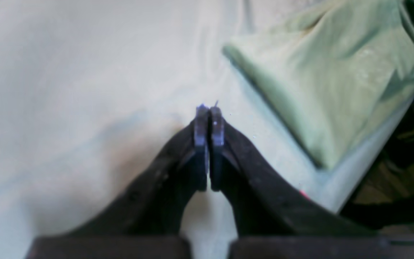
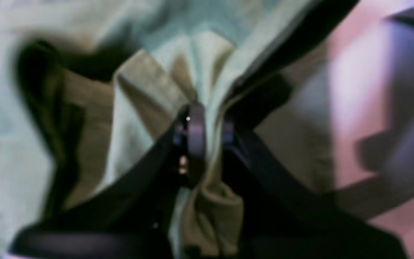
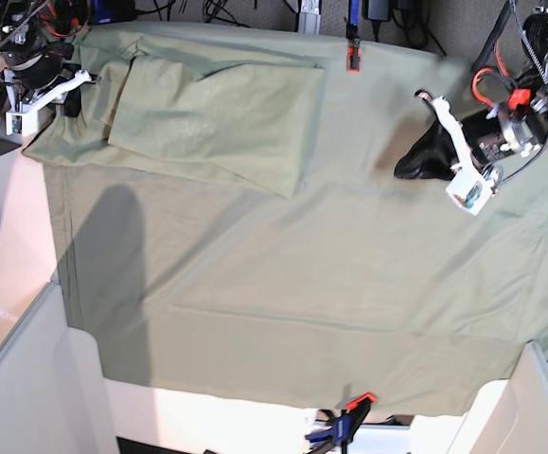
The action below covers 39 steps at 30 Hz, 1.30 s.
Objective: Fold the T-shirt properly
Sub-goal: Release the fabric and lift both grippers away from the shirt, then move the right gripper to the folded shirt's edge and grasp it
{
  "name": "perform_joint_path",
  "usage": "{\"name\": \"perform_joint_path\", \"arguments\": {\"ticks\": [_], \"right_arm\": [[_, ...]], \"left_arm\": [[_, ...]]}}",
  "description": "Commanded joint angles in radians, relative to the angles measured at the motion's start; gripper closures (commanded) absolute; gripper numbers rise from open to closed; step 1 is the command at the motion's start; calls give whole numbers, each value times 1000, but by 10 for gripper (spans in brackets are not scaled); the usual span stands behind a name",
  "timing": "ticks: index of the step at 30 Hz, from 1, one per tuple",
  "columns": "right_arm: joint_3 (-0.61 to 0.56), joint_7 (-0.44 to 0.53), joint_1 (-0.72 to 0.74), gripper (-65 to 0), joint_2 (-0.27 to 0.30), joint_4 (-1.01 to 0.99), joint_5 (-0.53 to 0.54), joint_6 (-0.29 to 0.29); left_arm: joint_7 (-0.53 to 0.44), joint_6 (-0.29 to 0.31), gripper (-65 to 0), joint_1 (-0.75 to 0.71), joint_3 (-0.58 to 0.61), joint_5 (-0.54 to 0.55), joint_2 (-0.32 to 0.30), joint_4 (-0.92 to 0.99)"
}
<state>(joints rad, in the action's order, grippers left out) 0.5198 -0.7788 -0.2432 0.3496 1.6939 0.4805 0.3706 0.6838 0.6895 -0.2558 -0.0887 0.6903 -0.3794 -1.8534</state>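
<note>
The pale green T-shirt (image 3: 217, 118) lies folded into a rough rectangle at the far left of the table, on the green tablecloth (image 3: 302, 284). My right gripper (image 3: 65, 102) is at the shirt's left end, by the table's left edge. In the right wrist view the right gripper (image 2: 207, 131) is shut on a bunched fold of the T-shirt (image 2: 214, 205). My left gripper (image 3: 404, 170) hovers over bare tablecloth to the right of the shirt. In the left wrist view the left gripper (image 1: 208, 117) is shut and empty, with the T-shirt (image 1: 322, 79) off to its upper right.
A red clamp (image 3: 353, 55) pins the tablecloth at the far edge and a blue-and-orange clamp (image 3: 344, 430) at the near edge. Pale panels stand at the lower left (image 3: 27, 397) and lower right (image 3: 539, 407). Cables and arm bases crowd the far corners.
</note>
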Motion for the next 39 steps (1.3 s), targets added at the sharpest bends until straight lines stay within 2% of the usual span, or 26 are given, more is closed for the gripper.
{"name": "perform_joint_path", "arguments": {"ticks": [1,5,11,17,19,22,26,30,32,34,39], "right_arm": [[6,15,9,0,24,15,28,0],[6,-42,37,0,9,42,94,0],[-43,-53,46,0,-132,206,106,3],[-245,-55,46,0,-272,280,47,3],[-322,-52,46,0,-309,278,-2,3],[-429,-52,46,0,-352,261,-97,3],[-542,-36,46,0,-382,204,-132,3],[-629,11,46,-286,-383,158,-214,3],[-655,17,46,-373,-383,153,-238,3],[-666,17,49,-383,-383,158,-229,3],[-657,19,52,-382,-383,269,-212,3]], "left_arm": [[-21,9,0,1,-5,17,-8,-19],[-21,9,0,-11,-5,11,-9,-19],[-20,9,0,-16,-5,-18,-16,-17],[-20,9,0,-16,-5,-16,-42,-17],[-20,9,0,-17,-5,-10,-54,-17],[-20,9,0,-16,-5,9,-71,-17],[-20,9,0,-16,-5,10,-79,-17],[-10,9,0,-16,-5,32,-79,-17],[2,9,0,-16,-5,56,-79,-17],[10,9,-45,-16,-5,86,-79,-17],[53,9,-43,-16,-5,190,-78,-47]]}}
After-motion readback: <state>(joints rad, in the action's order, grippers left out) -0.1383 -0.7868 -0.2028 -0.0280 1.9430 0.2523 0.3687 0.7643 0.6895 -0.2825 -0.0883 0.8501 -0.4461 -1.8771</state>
